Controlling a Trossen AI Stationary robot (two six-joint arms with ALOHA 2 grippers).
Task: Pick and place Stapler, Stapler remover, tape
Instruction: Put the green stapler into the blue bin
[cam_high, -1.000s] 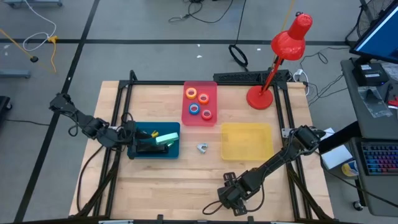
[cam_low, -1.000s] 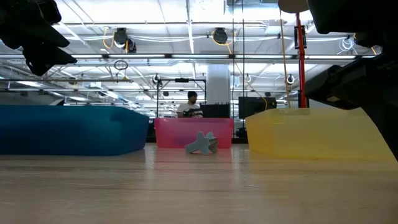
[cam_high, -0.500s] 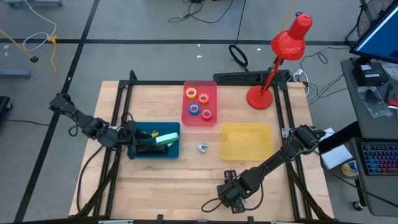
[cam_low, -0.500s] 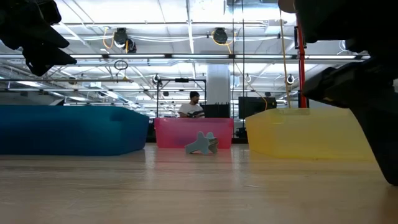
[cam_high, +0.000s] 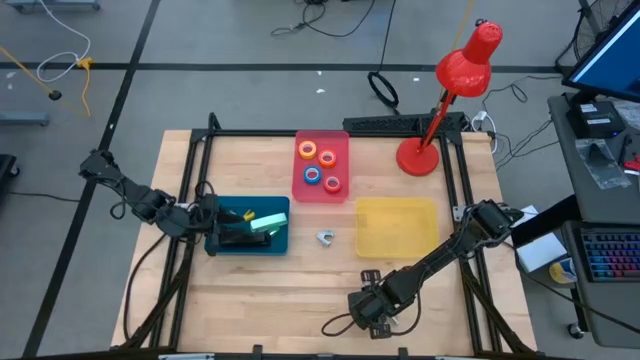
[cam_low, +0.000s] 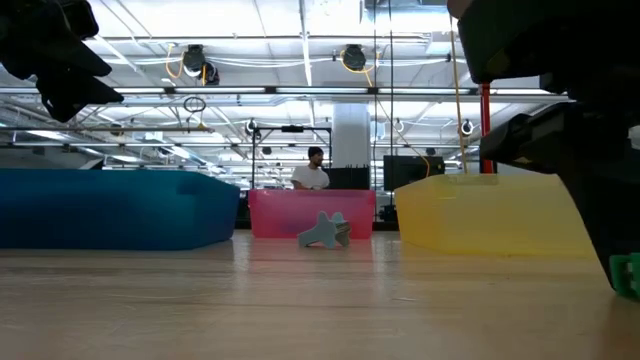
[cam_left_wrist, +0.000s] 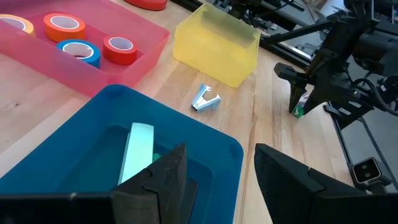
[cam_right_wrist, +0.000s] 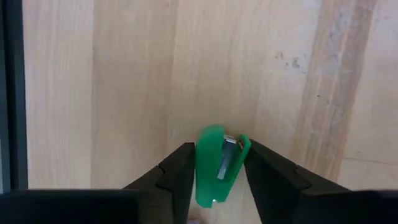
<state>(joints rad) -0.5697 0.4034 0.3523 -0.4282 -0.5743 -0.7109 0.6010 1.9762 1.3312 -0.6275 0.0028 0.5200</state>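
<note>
right gripper (cam_right_wrist: 219, 171) closing on green stapler (cam_right_wrist: 219, 163) at table's 5 o'clock; lift straight, head 10 o'clock to blue tray (cam_high: 275, 243). left gripper (cam_left_wrist: 217, 165) parted there.

Two dark, near-black jointed arms w/ black cables along links; left gripper (cam_left_wrist: 214, 177) & right gripper (cam_right_wrist: 217, 168): matte black, angular fingers.
</note>
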